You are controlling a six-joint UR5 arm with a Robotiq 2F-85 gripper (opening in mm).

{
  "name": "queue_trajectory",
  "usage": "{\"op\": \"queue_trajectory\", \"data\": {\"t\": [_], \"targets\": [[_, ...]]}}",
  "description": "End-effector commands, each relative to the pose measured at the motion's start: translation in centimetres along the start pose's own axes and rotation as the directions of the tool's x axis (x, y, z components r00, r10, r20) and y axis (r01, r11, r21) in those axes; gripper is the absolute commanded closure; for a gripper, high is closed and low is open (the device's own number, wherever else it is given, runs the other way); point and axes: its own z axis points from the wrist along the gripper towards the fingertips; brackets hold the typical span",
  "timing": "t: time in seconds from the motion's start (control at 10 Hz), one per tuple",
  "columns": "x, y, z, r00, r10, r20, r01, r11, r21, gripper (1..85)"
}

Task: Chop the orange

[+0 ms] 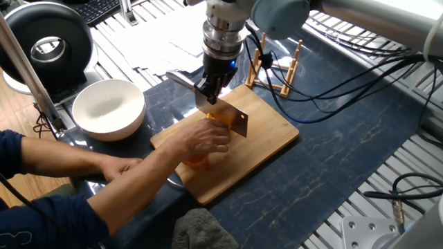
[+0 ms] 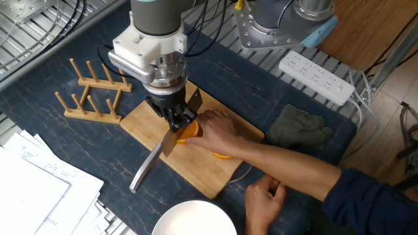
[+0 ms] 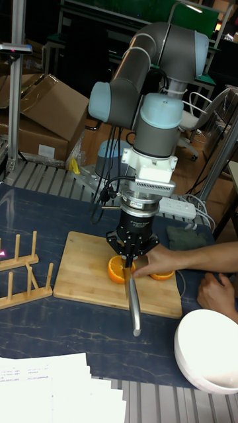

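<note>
Pincer clamping knife over orange, mid-board.

This is a robotics lab or workshop, not a kitchen. The claw hangs over a cutting board on a dark mat across slatted aluminium framing. Behind it sit cardboard boxes, a power strip and loose cables; beside it lie printed papers.
</note>
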Motion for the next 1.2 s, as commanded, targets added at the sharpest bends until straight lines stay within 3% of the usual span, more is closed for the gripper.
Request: {"op": "queue_trajectory", "data": {"t": [0.0,0.7,1.1], "targets": [[-0.1,0.2,0.3,1.0,0.012,0.015,-0.012,1.0,-0.012,84.3],[0.1,0.1,0.7,1.0,0.007,0.018,-0.007,1.0,0.003,84.3],[1.6,-0.3,0.1,1.0,-0.018,-0.016,0.018,1.0,0.023,84.3]]}}
